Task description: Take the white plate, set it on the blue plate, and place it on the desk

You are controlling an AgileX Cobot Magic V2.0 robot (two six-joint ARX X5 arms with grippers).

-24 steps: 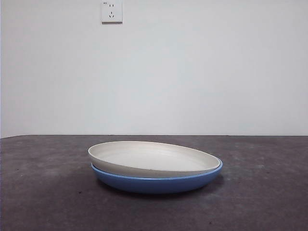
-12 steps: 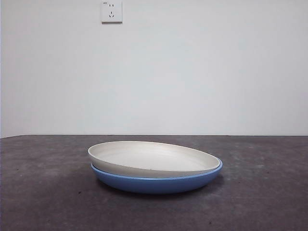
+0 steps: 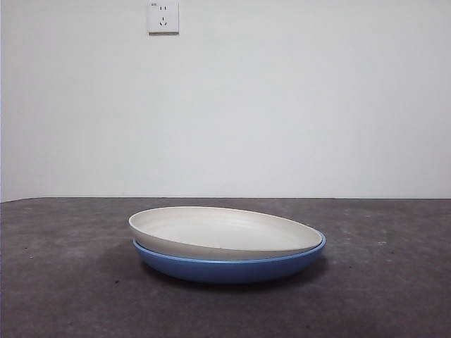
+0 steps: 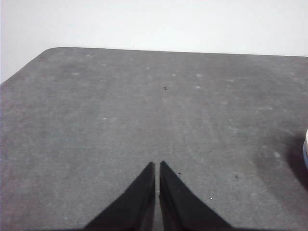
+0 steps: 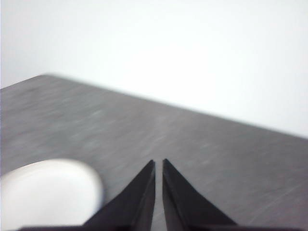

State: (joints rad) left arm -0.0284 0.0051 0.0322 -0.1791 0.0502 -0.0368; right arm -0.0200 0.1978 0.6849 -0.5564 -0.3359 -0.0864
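- Across the whole lower field runs one counter [image 3: 63,282], dark grey-brown and mottled; it carries the stack near its middle, with a pale wall and one socket plate [image 3: 163,17] behind.
- One blue plate [image 3: 232,269] rests flat on the counter, glossy, with only its outer wall and rim showing.
- One white plate [image 3: 218,232] sits inside the blue plate, touching it. It lies tilted, its rim riding higher on one side and sunk to the blue rim on the other.
- One left gripper [image 4: 157,166] hangs over bare counter, jaws clenched tip to tip and grasping nothing; the stack shows only as a sliver at the picture's edge.
- One right gripper [image 5: 158,163] hangs nearer the white plate, which appears blurred beside it; jaws likewise clenched and empty.
- Judged stage: stacking appears done, and the white plate remains in the blue one.
- Risk: the tilted white plate may slide or rock when nudged, since it is not seated level. Clenched jaws must part before reaching the low rim, or they would push the stack across the counter.
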